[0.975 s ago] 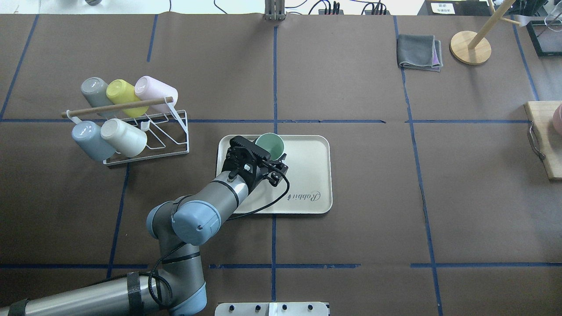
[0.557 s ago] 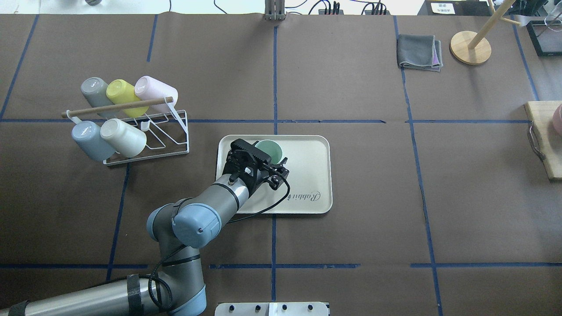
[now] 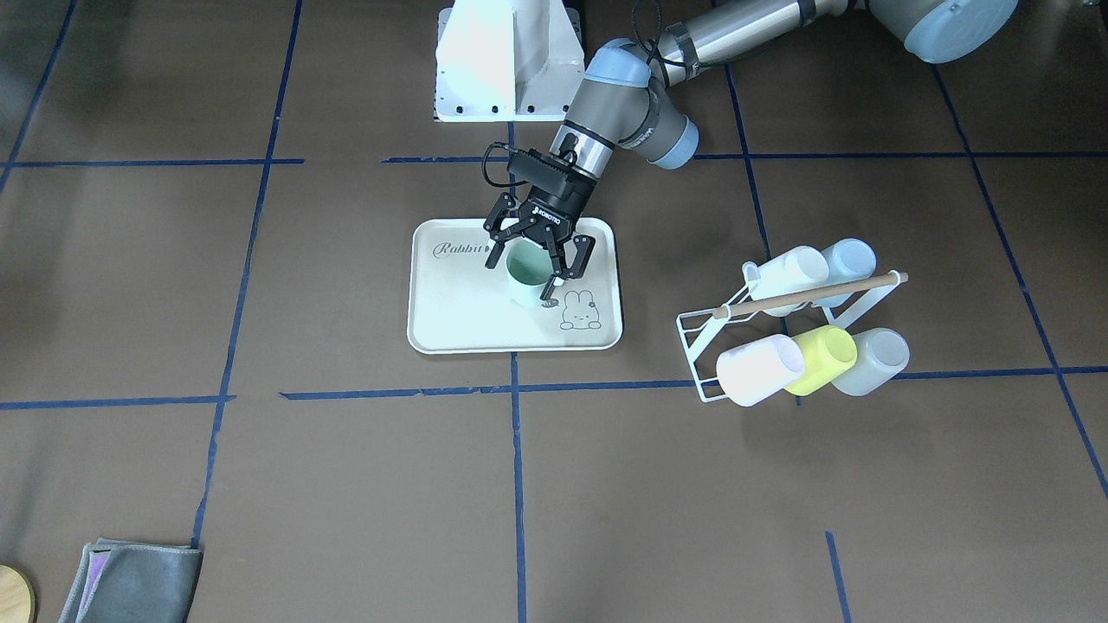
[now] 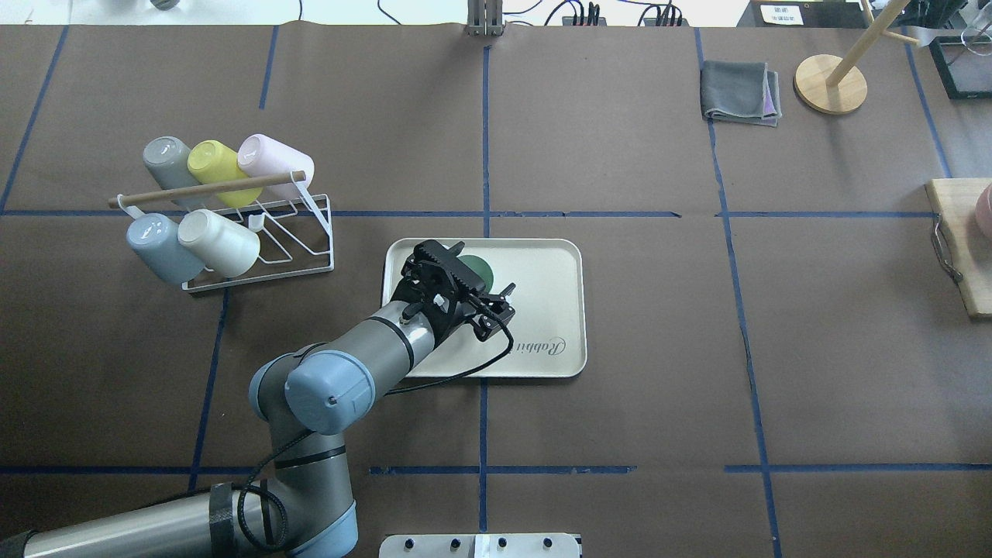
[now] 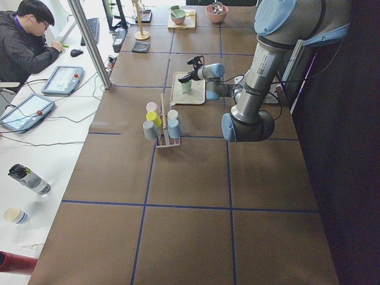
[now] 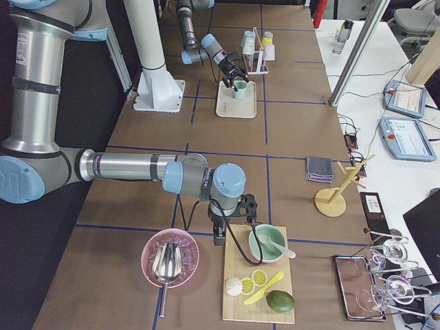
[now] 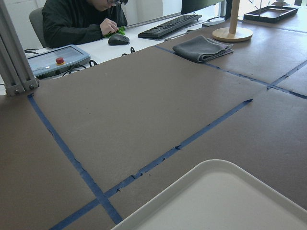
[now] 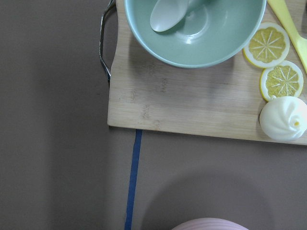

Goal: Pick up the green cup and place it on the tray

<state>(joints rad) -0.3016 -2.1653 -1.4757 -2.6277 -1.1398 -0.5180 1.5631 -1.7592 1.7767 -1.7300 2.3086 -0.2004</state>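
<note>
Mint-green and matte, the small tapered plastic cup [image 3: 525, 292] stands upright on the flat cream-white rectangular tray [image 3: 467, 324], between its "Rabbit" script and its rabbit drawing. The left gripper [image 3: 523, 272] hangs low over the cup with its 2 black fingers [image 3: 494, 247] spread wide, 1 on each side of the rim, and grips nothing. In the overhead view the wrist and gripper body cover most of the cup and the tray's near left part.

On the robot's left of the tray, near but apart, stands a white wire rack with a wooden rod [image 4: 310, 249], holding 5 tilted cups: grey, yellow-lime, pink, pale blue and cream. A folded grey cloth [image 4: 740, 93] and a round-based wooden stand [image 4: 830, 84] lie well apart at the far right.

The right gripper [image 6: 230, 223] hovers at the edge of a bamboo cutting board [image 8: 192, 103] that carries a mint bowl with a spoon [image 8: 206, 43] and 2 lemon slices [image 8: 273, 60]; its fingers stand wide open.
</note>
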